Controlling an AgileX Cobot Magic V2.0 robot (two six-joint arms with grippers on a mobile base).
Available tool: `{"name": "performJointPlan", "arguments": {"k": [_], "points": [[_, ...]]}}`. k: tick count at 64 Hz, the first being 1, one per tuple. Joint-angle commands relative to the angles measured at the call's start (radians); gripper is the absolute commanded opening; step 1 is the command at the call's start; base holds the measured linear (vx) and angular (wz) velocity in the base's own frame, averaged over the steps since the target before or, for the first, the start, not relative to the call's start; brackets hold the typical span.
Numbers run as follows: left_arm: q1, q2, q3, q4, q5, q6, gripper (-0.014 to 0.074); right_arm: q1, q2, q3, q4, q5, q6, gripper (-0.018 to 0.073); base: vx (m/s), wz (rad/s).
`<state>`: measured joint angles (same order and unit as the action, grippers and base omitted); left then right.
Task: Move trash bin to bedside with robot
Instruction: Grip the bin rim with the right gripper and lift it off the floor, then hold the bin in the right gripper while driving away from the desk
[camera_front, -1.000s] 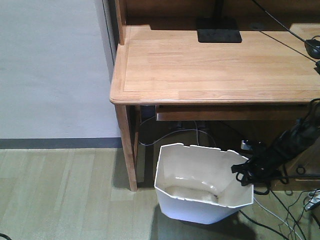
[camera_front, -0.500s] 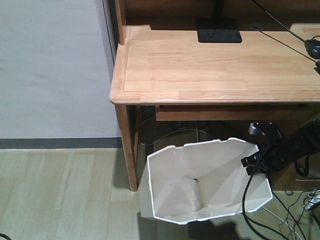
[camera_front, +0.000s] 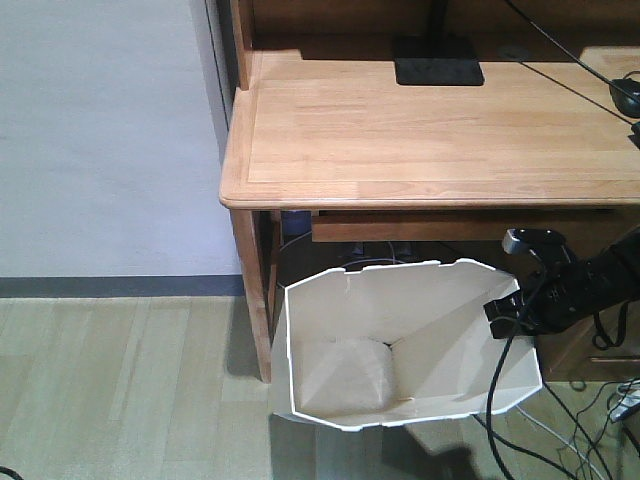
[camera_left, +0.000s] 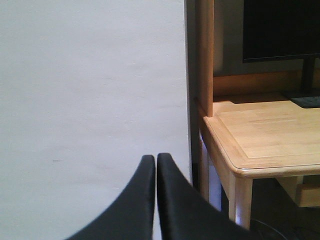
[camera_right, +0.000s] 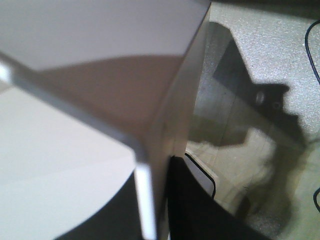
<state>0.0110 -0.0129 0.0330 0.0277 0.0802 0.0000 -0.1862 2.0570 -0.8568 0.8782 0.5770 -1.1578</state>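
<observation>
Right gripper (camera_front: 508, 308): clamped on the right rim of the trash bin (camera_front: 400, 340), one finger on either side of the wall in the wrist view. Left gripper (camera_left: 155, 159): fingers pressed together, holding nothing, facing a blank wall (camera_left: 90, 100). Bin: tipped mouth-forward, just in front of the desk (camera_front: 430, 130). Step, by judgement: grip made, carrying begun. Next move calls for a firm pinch while the base swings away from the desk toward the bed. Not in view: the bed, the bin's underside, whether it clears the floor (camera_front: 120, 390).
</observation>
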Motion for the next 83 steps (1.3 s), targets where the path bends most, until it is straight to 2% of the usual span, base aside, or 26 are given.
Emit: {"name": "performJointPlan", "arguments": {"k": [1, 41, 83], "points": [[-0.006, -0.015, 0.012, -0.009, -0.074, -0.014, -0.0006, -0.004, -0.065, -0.02, 0.104, 0.143, 0.005, -0.0003, 0.0, 0.0], [-0.006, -0.015, 0.012, -0.009, -0.074, -0.014, -0.0006, -0.004, -0.065, -0.02, 0.104, 0.143, 0.004, -0.0003, -0.01, 0.05], [-0.006, -0.015, 0.012, -0.009, -0.074, -0.014, -0.0006, -0.004, -0.065, -0.02, 0.104, 0.145, 0.004, -0.0003, -0.08, 0.35]]}}
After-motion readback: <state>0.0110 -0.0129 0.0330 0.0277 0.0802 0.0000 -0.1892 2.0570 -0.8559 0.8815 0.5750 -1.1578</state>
